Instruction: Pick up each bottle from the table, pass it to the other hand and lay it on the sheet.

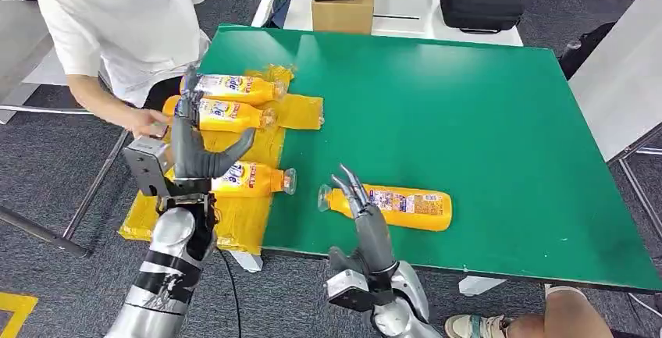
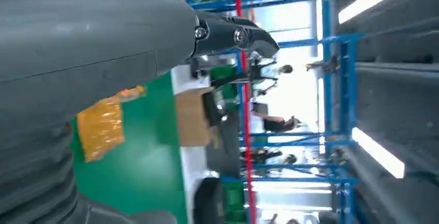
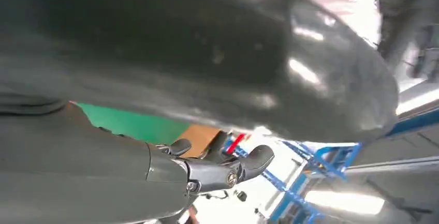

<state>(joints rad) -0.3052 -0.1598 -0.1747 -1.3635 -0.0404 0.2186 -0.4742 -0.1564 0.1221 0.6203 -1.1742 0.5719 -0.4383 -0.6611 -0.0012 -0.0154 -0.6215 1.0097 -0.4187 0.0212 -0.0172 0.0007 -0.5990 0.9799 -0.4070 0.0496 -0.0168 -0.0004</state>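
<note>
The orange plastic bottle (image 1: 394, 205) with the printed label lies on its side on the green table (image 1: 484, 119) just beyond your empty, spread right hand (image 1: 367, 217); it looks light, smooth and prone to roll, so grip around its labelled middle.

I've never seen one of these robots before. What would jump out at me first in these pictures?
Probably the bright green table, with an orange plastic bottle lying on its near side, just past the robot's raised, open right hand. At the table's left edge three more orange bottles lie on a yellow plastic sheet, the open left hand above them, and a person in a white shirt reaches in.
</note>
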